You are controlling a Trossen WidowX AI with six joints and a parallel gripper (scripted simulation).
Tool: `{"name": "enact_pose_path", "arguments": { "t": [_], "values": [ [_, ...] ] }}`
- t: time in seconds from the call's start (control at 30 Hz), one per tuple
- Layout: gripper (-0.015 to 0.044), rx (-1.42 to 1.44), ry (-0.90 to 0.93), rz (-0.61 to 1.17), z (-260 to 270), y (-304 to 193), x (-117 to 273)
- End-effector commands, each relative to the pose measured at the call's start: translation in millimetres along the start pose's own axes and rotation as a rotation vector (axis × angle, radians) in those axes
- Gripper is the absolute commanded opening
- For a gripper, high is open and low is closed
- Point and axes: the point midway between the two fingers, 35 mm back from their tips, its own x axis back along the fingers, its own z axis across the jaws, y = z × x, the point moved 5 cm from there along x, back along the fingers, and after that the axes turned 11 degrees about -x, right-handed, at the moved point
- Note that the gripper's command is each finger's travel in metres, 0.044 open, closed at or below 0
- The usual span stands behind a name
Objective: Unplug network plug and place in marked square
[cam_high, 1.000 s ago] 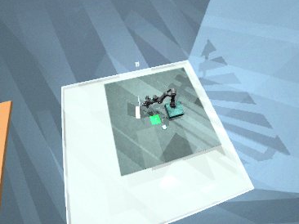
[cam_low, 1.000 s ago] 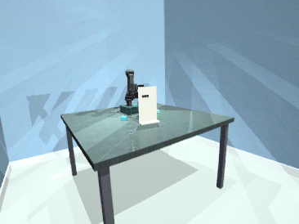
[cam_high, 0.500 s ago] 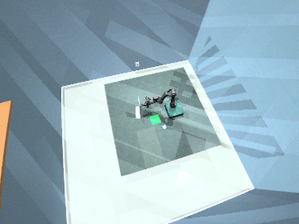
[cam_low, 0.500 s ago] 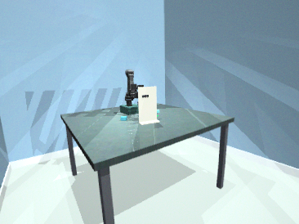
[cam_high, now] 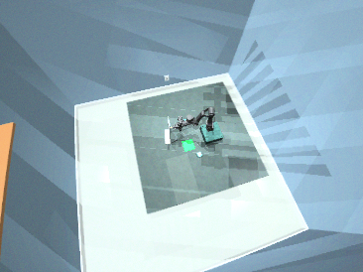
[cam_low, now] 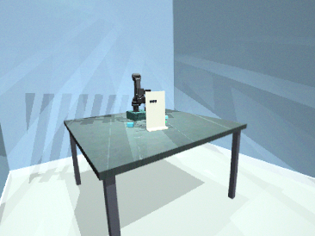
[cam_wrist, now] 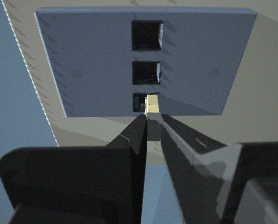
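The upright panel [cam_high: 167, 137] [cam_low: 156, 117] carries a blue-grey plate [cam_wrist: 100, 65] with three square openings in a column, in the wrist view. The plug [cam_wrist: 154, 131] is at the lowest socket [cam_wrist: 136, 103], its pale yellow tab [cam_wrist: 152, 104] in front of that opening. How deep the plug sits, and whether the tab is pressed down, cannot be told. My gripper [cam_wrist: 152, 121] [cam_high: 173, 126] is shut on the plug's grey body, a fingertip on each side. The marked green square [cam_high: 188, 145] lies on the table between the panel and the arm's base.
The teal base [cam_high: 212, 133] [cam_low: 136, 114] of the arm stands on the table [cam_high: 164, 189] [cam_low: 125, 148]. A small pale cyan block [cam_high: 199, 154] [cam_low: 130, 124] lies on the table near the base. The panel stands close in front of my fingers.
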Motion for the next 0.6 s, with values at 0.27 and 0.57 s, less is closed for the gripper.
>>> {"name": "enact_pose_path", "arguments": {
  "t": [0.27, 0.57],
  "values": [
    [0.0, -0.005, 0.0, 0.0, -0.2, -2.3, 9.4],
    [0.0, -0.005, -0.001, 0.0, -0.5, -2.8, 15.2]
  ]
}}
